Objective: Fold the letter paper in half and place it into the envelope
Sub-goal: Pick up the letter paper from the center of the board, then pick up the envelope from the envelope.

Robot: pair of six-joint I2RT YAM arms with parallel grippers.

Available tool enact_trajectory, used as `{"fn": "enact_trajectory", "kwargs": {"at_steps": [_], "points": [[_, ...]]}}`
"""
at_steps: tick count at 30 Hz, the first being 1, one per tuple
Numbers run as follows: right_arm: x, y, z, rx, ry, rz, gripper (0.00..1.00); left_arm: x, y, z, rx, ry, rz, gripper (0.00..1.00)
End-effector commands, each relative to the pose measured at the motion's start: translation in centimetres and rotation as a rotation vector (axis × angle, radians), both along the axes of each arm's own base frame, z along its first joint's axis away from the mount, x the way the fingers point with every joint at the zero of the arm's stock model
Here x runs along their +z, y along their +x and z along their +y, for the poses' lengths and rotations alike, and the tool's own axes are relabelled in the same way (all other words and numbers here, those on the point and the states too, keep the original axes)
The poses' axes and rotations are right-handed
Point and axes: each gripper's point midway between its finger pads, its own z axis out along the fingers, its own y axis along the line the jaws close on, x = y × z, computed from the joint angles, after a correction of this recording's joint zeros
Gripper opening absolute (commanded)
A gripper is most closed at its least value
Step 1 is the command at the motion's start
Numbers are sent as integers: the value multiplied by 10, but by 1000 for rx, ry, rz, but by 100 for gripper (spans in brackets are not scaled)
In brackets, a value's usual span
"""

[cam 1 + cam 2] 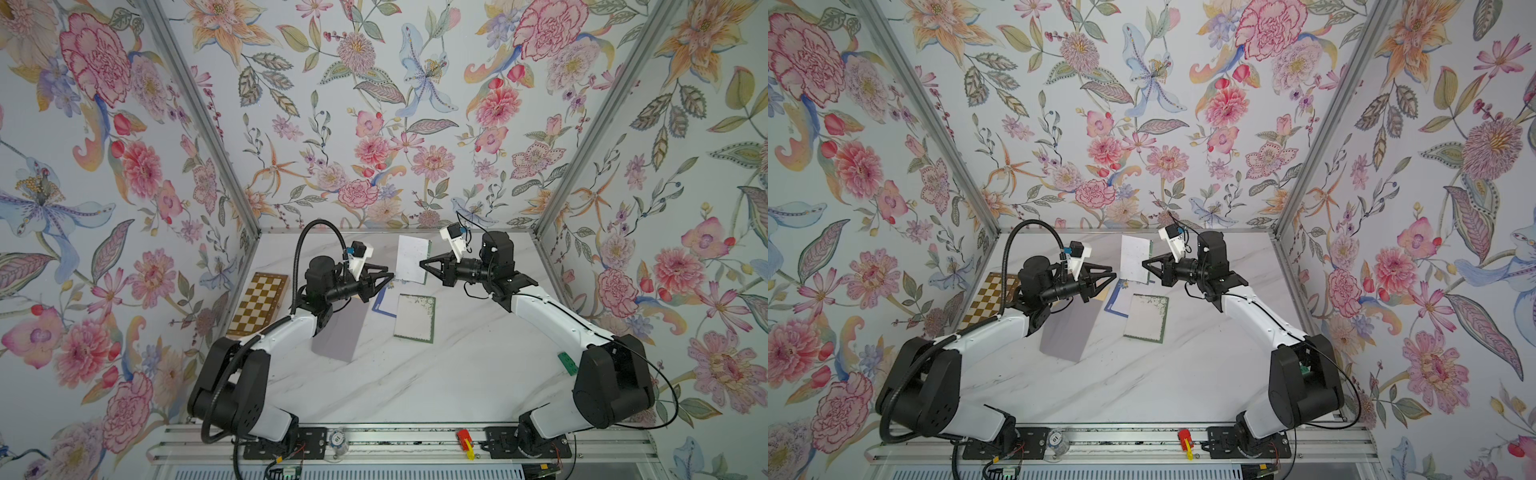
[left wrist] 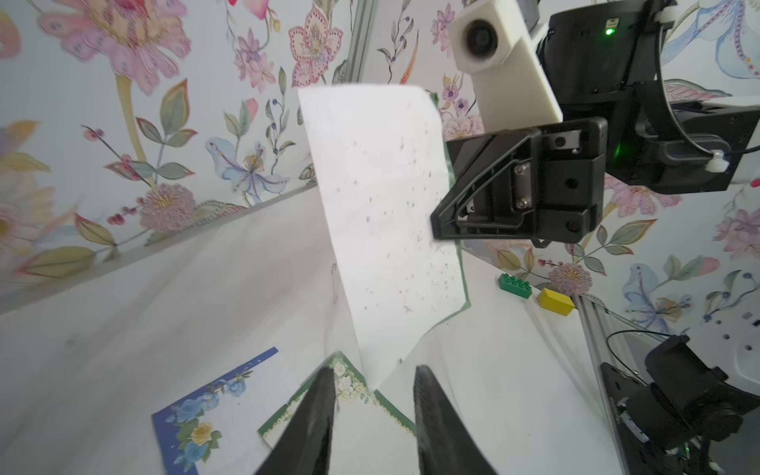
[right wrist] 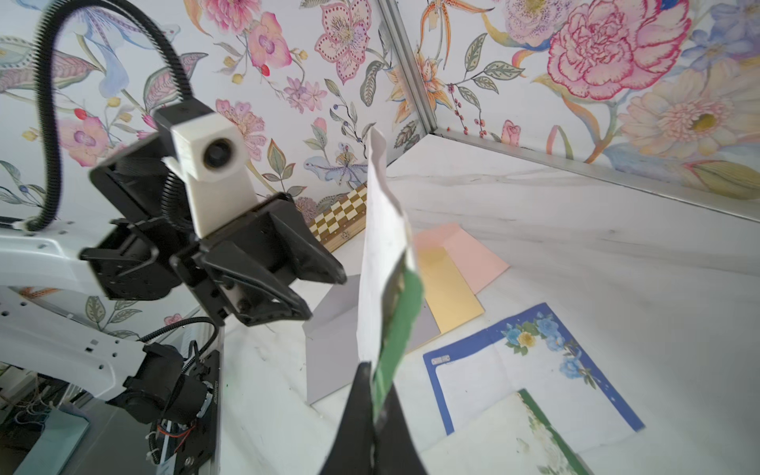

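The letter paper, white with a green border, hangs folded in the air above the far middle of the table. My right gripper is shut on its green edge. In the left wrist view the sheet hangs upright in front of me. My left gripper stands open just left of the sheet, with nothing between its fingers. A grey envelope lies flat on the table, partly under the left arm.
A second green-bordered sheet and a blue-bordered sheet lie on the table under the grippers. Pink and gold papers lie to the left of them. A chessboard sits at the left wall, a green brick at the right.
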Motion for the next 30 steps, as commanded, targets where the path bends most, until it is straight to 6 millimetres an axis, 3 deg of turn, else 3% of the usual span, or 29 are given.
{"fn": "enact_trajectory", "kwargs": {"at_steps": [1, 6, 11, 17, 24, 30], "points": [[23, -5, -8, -27, -59, -93, 0, -23, 3, 42, 186, 150, 13, 37], [26, -4, -16, -51, -189, -127, 0, -36, 3, 112, 489, 184, 95, 40], [26, -3, -20, -65, -250, -142, 0, -69, -2, 160, 718, 310, 236, 42], [12, -7, -16, -46, -258, -132, 0, -109, -12, 209, 878, 467, 381, 44], [13, -24, 9, 80, -80, -37, 0, -132, -10, 217, 836, 372, 457, 45], [8, -19, 16, 74, -58, -23, 0, -161, -15, 208, 769, 404, 551, 44]]}}
